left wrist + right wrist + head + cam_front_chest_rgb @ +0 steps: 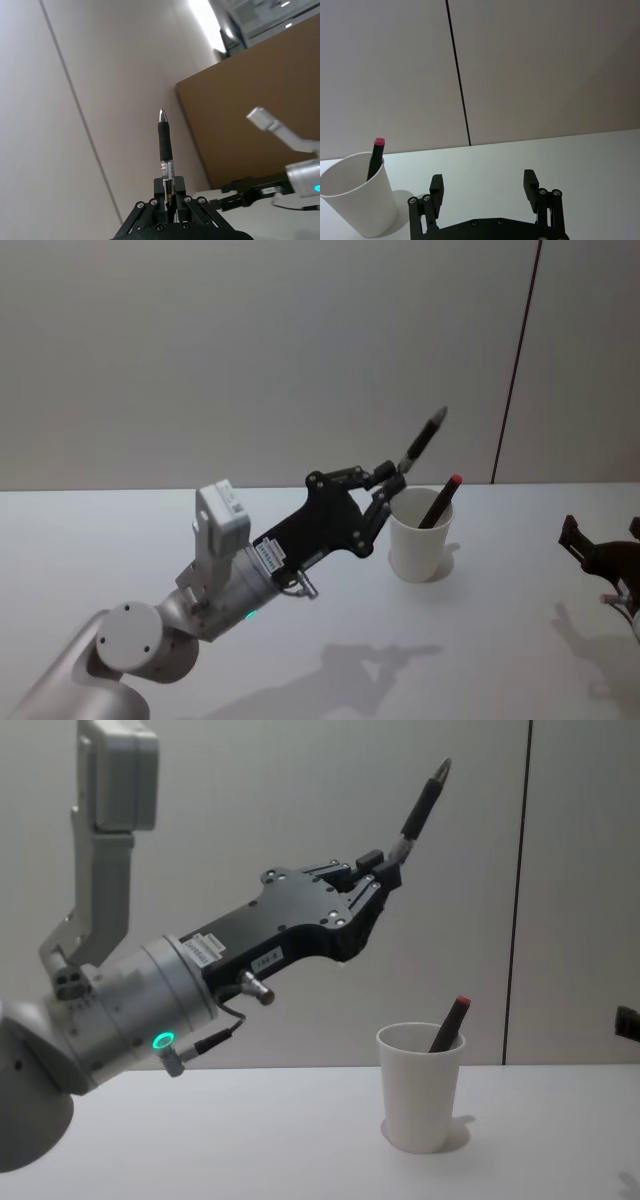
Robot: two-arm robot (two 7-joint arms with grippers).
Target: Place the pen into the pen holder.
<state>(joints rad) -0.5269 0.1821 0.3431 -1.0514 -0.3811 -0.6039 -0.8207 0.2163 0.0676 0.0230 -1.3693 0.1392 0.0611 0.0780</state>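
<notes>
Left gripper (383, 872) looms closest, clamped on the lower end of the pen (422, 802), which slants tip-up above the cup (420, 1100). This looks like the carry step, and next the pen likely needs swinging over the rim and tipping down before release. Chest view shows the height gap, while the right wrist view shows the right gripper (484, 182) wide open, empty, near the cup.
</notes>
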